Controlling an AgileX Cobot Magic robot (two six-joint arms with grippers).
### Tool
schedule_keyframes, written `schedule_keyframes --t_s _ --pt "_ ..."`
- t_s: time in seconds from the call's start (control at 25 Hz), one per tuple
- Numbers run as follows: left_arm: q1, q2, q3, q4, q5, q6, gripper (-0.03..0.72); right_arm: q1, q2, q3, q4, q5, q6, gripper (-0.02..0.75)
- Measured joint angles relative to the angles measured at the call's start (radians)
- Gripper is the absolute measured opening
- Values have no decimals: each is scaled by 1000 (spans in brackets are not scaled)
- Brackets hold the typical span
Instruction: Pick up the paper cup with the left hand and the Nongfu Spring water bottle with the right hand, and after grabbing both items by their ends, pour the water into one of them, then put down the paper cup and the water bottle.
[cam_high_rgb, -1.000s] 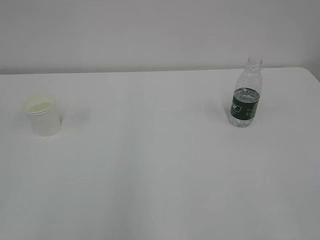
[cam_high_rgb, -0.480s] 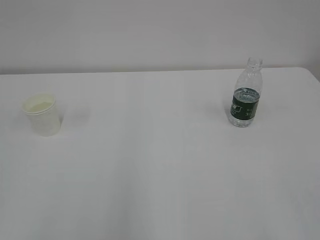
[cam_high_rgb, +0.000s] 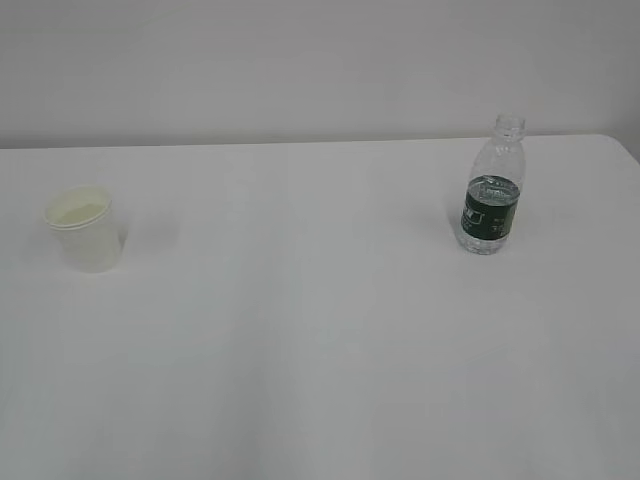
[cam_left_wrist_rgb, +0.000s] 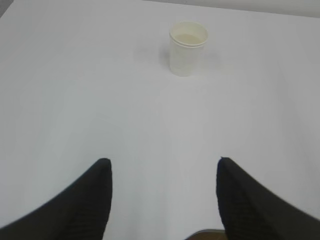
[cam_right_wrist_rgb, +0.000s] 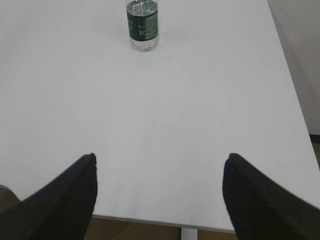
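Both grippers gape empty – left hand (cam_left_wrist_rgb: 162, 170) near, paper cup (cam_high_rgb: 85, 229) far left; right hand (cam_right_wrist_rgb: 160, 172) well short of the capless Nongfu Spring water bottle (cam_high_rgb: 492, 186), far right. A clumsy nudge could tip it – spill.

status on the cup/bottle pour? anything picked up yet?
Done: nothing visibly. The paper cup and the water bottle both stand upright on the table, untouched. In hand: left gripper faces the cup, right gripper faces the bottle, both open and empty. Left: grasping both, pouring, setting down.
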Motion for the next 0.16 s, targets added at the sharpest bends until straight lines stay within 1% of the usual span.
schedule_keyframes --t_s 0.16 --pt "0 0 0 0 0 0 465 0 0 0 0 0 0 590"
